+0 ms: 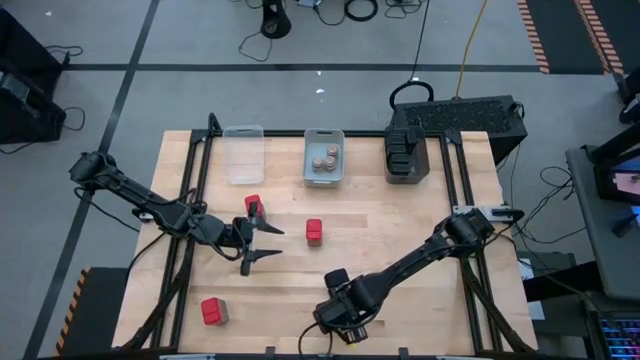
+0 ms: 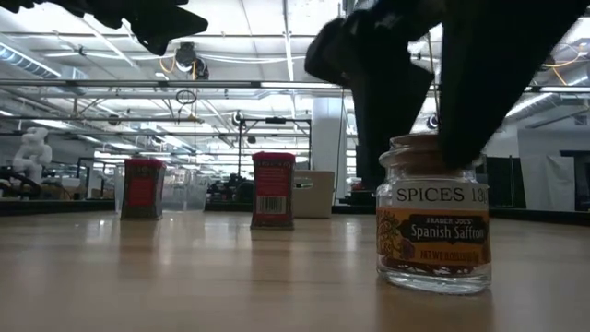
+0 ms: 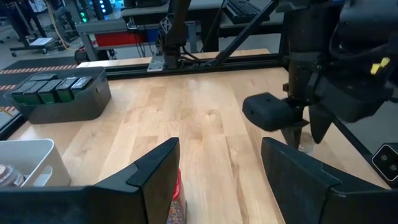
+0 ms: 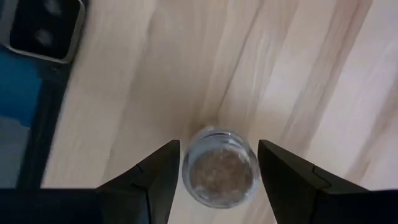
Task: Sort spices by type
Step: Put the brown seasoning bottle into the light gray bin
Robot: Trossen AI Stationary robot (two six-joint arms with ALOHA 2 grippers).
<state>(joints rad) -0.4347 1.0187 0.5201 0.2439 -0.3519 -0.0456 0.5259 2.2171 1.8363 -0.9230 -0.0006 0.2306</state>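
Note:
A small glass jar (image 4: 222,173) with a brownish top, labelled saffron (image 2: 433,221), stands upright on the table near its front edge. My right gripper (image 4: 217,144) points down over it, open. Its two fingers stand on either side of the jar's top (image 2: 424,143), close to it. Three red boxes stand upright on the wood: one at mid table (image 1: 314,232), one at the near left (image 1: 214,311), and one (image 1: 253,204) beside my left gripper (image 1: 262,243). The left gripper hovers open at mid left with nothing between its fingers.
Along the far edge stand a clear bin (image 1: 243,153), a grey bin (image 1: 324,172) with several round jars, and a dark bin (image 1: 406,176) with dark blocks. Bare wood lies between the arms. The table's front edge is just beyond the jar.

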